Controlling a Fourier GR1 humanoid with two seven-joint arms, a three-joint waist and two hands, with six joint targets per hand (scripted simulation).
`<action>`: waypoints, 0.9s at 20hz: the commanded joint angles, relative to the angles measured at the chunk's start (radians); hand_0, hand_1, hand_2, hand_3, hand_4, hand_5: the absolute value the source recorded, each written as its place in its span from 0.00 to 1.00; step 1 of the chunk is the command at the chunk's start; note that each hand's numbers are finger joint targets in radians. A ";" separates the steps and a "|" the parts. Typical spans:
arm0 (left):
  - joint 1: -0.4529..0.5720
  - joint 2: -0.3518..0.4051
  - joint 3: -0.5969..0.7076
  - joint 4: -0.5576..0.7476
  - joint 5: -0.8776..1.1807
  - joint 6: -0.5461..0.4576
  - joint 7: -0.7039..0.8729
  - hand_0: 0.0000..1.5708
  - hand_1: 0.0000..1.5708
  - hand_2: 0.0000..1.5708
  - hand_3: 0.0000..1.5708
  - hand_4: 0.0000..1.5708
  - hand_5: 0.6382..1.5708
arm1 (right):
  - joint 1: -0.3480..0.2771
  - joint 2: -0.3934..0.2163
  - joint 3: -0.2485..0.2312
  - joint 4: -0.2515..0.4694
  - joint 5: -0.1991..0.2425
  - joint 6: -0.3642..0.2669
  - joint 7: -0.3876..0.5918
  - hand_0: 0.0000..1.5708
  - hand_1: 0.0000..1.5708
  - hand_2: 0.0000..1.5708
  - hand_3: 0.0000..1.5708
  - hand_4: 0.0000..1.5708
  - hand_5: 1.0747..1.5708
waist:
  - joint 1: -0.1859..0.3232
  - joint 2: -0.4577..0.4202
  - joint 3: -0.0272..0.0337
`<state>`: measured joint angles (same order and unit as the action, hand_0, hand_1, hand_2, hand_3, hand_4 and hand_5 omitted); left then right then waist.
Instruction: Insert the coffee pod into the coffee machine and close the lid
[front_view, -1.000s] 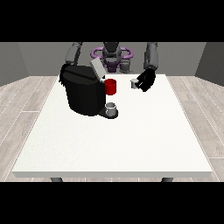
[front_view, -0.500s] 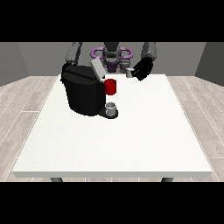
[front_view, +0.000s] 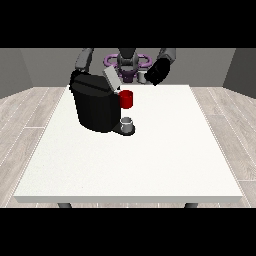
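A black coffee machine (front_view: 95, 105) stands on the table's left half, its grey lid (front_view: 110, 79) tilted up and open. A red holder (front_view: 126, 99) juts from its front above a small grey cup (front_view: 128, 124). The hand at the view's right (front_view: 157, 71) hovers at the far table edge, right of the lid, curled round a small pale coffee pod (front_view: 142, 77). The hand at the view's left (front_view: 75, 77) sits at the machine's back left corner, black against black.
The white table (front_view: 150, 160) stretches wide in front of and to the right of the machine. The robot's torso with purple rings (front_view: 127, 61) stands just behind the far edge.
The hand at the view's right has carried the pod up and leftwards, towards the open lid. The machine and the cup have stayed put; the other arm has drawn up and back a little.
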<state>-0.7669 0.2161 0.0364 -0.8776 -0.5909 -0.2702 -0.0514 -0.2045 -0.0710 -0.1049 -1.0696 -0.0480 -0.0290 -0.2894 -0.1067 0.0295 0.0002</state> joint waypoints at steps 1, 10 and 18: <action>-0.043 -0.040 0.023 -0.018 0.018 0.018 0.066 0.87 0.87 0.90 0.87 0.42 1.00 | -0.013 -0.047 -0.016 -0.006 -0.018 0.041 0.027 0.00 0.00 0.00 0.00 0.20 1.00 | -0.021 -0.003 -0.0001; -0.162 0.050 0.107 0.041 0.058 -0.005 0.062 0.86 0.86 0.89 0.84 0.39 1.00 | -0.061 -0.040 -0.011 -0.060 -0.027 0.048 0.003 0.00 0.00 0.00 0.00 0.13 1.00 | -0.076 0.095 -0.0002; -0.233 0.129 0.173 0.119 0.066 0.059 0.019 0.89 0.89 0.92 0.88 0.39 1.00 | -0.066 -0.041 0.031 -0.113 -0.025 0.111 -0.039 0.00 0.00 0.00 0.00 0.09 1.00 | -0.147 0.212 -0.0003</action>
<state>-0.9919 0.3155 0.1899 -0.7874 -0.5270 -0.2353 0.0064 -0.2691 -0.0977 -0.0852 -1.1601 -0.0758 0.0537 -0.3097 -0.2385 0.2018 0.0001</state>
